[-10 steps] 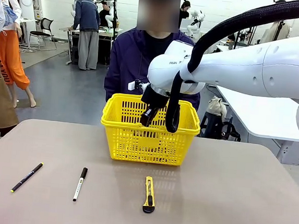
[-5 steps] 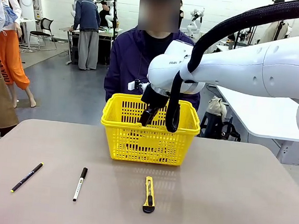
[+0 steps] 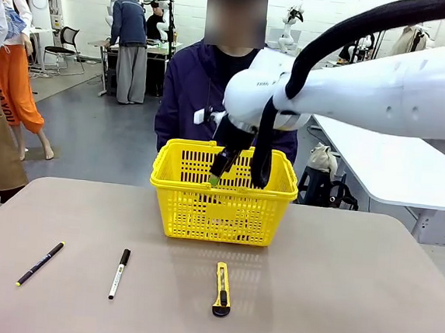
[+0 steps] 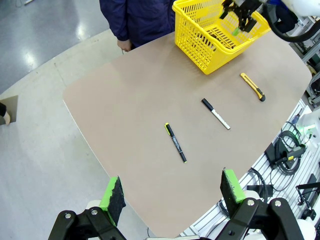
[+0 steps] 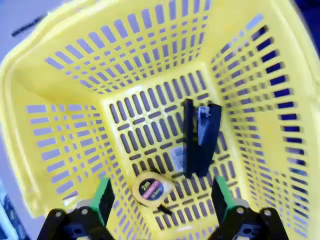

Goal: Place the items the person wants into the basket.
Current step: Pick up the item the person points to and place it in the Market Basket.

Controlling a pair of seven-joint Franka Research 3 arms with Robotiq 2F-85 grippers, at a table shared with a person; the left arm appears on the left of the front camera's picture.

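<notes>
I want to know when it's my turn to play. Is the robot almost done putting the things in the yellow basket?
About halfway. Done: the tape measure lies on the floor of the basket. In hand: nothing; the right pincer hangs open above the basket, and the left pincer is open too, high over the table. Left: the white marker lies on the table.
</notes>
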